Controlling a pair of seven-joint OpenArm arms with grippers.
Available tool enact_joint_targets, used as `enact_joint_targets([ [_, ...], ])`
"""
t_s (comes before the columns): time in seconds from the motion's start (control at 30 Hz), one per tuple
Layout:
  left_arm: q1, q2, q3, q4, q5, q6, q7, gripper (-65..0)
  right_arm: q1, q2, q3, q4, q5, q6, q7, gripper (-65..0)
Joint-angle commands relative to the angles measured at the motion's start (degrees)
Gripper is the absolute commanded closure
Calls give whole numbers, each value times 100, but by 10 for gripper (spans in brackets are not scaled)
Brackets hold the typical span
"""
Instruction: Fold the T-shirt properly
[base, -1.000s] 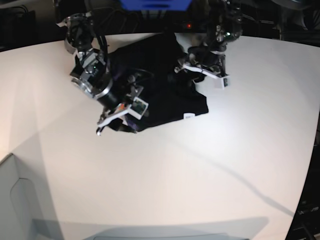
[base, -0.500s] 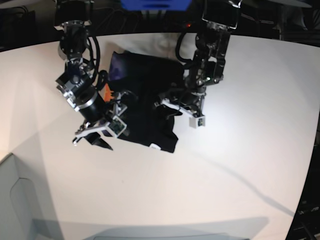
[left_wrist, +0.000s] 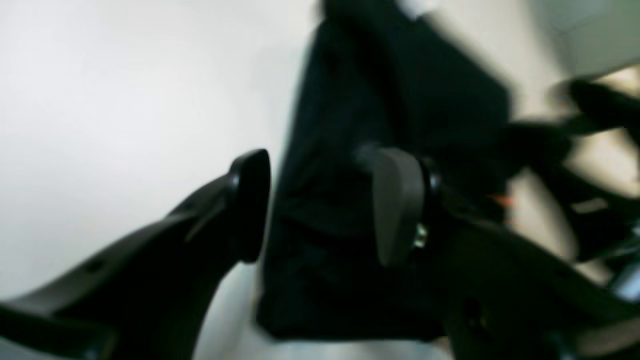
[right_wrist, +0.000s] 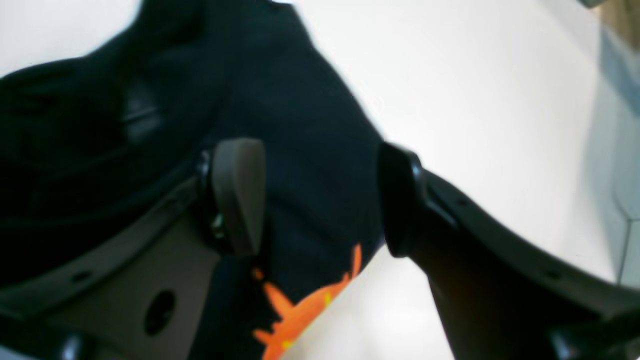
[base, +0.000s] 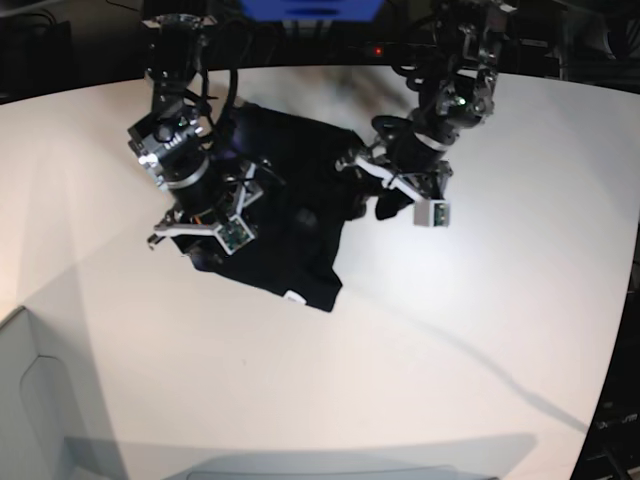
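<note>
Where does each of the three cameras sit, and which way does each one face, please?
Base: high up, looking down on the table, T-shirt and both arms.
Left wrist: on the left arm, looking past the open left gripper at the shirt.
Right wrist: likewise, past the open right gripper.
All three share the shirt.

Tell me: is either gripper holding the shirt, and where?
Neither. Left gripper and right gripper both stand open above the shirt, with no cloth pinched between the fingers.

Base looks down from overhead; wrist views sit close — sharing the T-shirt (base: 285, 215).
</note>
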Motion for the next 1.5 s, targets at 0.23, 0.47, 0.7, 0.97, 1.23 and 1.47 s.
enact_joint_targets([
  [0.23, -542, 21, 1203, -235, 362, 244, -82, -325, -231, -156, 30, 63, 33, 38, -24, -365],
  [0.47, -1175, 179, 2240, -745, 1110, 1361, -82, -326, -213, -156, 303, -139, 33, 38, -24, -365],
  [0.7, -1580, 610, 2601, -1563, 1162, 1378, -90, -326, -222, -156, 514, -614, 33, 38, 29, -364],
  [0.97, -1738, 136, 1994, -2073, 1110, 1378, -90, -326, -55, -112, 1050, -974, 384, 38, 55, -364],
  [1.23, -1088, -524, 588, -1273, 1101, 1352, -82, -327, 59, -112, 1287, -1132, 455, 38, 55, -364],
  [1.47, -806, -638, 218, -1097, 1101, 1343, -82, -327, 77, -148, 1261, -1097, 455, 38, 55, -364],
])
